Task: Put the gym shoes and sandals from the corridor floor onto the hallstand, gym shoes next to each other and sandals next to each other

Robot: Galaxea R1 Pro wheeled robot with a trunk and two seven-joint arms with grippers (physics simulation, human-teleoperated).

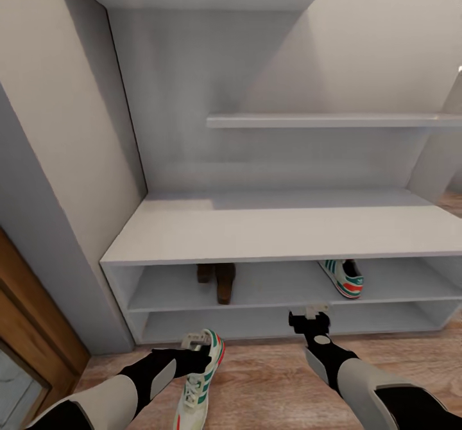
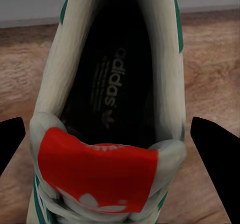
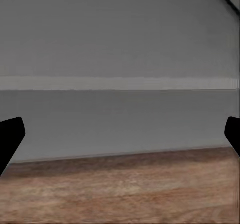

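I am looking down at one gym shoe [image 1: 200, 372] lying on the corridor floor [image 1: 269, 385] at the lower middle-left of the head view, toe toward me and heel toward the hallstand [image 1: 276, 228]. My left gripper [image 1: 196, 352] is holding it right at its heel end. In the left wrist view I am seeing straight into the shoe's dark opening [image 2: 112, 93], with the red tongue tab nearest the camera, and the two black fingers [image 2: 212, 149] are standing wide apart on either side of the shoe, close against its sides, so that hand is gripping the shoe.

The second gym shoe [image 1: 343, 277] is already sitting on the upper of the two low shelves, toward the right of the frame, sole down. On the same shelf, left of centre, the two sandals [image 1: 218, 279] are resting side by side, well apart from that sneaker; they are partly shadowed under the broad top, so I cannot make out whether they touch.

My right gripper [image 1: 309, 319] is hanging just in front of the lower shelf's edge, right of centre and below the shelved sneaker. In the right wrist view its dark fingertips [image 3: 11, 136] are sitting at the far edges of the frame with only the grey shelf front and a strip of wood planks between them, so it is wide and empty.
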